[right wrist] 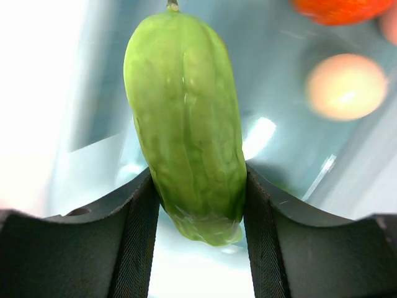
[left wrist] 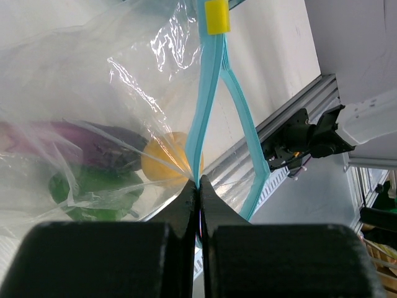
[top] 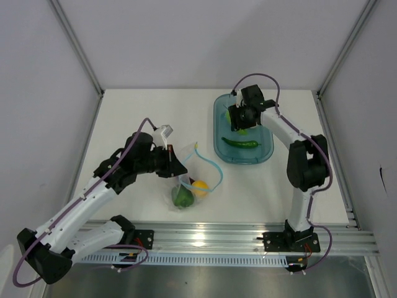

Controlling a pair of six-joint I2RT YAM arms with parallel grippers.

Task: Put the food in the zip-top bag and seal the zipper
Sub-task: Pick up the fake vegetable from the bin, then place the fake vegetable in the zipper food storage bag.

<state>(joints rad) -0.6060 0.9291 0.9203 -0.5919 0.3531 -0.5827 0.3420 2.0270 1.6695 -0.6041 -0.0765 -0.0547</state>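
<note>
Over the teal tray (top: 245,160), right gripper (right wrist: 198,205) clasps the cucumber (right wrist: 186,112); left gripper (left wrist: 200,205) pinches the zipper (left wrist: 208,105).

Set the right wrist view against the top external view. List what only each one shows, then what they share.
Only the right wrist view: the tomato and egg lying in the teal tray, and the fingers pressed against both sides of the cucumber.
Only the top external view: the left gripper holding the zip-top bag with the lemon inside, and the long green pepper in the tray.
Both: the tray and the right gripper over it.
</note>
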